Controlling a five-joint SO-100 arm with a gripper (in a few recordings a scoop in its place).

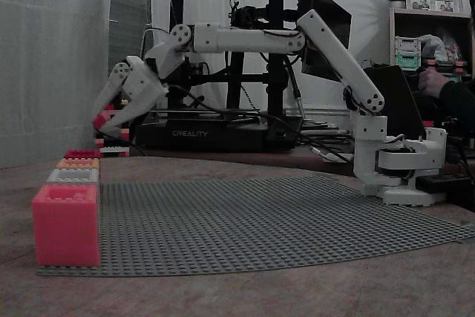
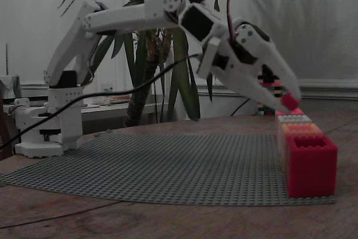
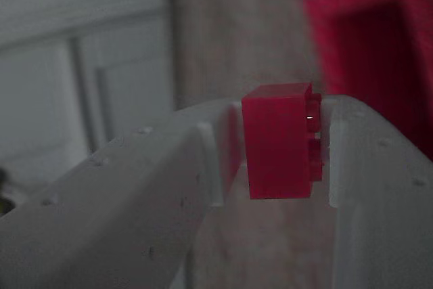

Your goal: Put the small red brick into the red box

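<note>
White two-finger gripper (image 3: 281, 147) clamps the tiny bright red plastic brick (image 3: 279, 140) (studs rightward in the wrist view), aloft above what seems the deep red studded open-topped box (image 3: 379, 52), blurred.

— How does the small red brick (image 3: 277, 140) look?
— It is a tiny, bright red block, roughly cube-shaped. It is clamped side-on between the white fingers of the gripper (image 3: 274, 109) and hangs in the air, touching nothing else.
— And where is the red box (image 2: 311, 163)?
— It stands upright at one end of a straight row of coloured boxes on the grey studded baseplate. It is deep red with an open top and looks empty. An orange box touches it.
— Is the brick over it?
— The brick hangs above the row, but which box lies under it cannot be told. In the wrist view the box's rim shows blurred, beyond the brick to the right.
</note>
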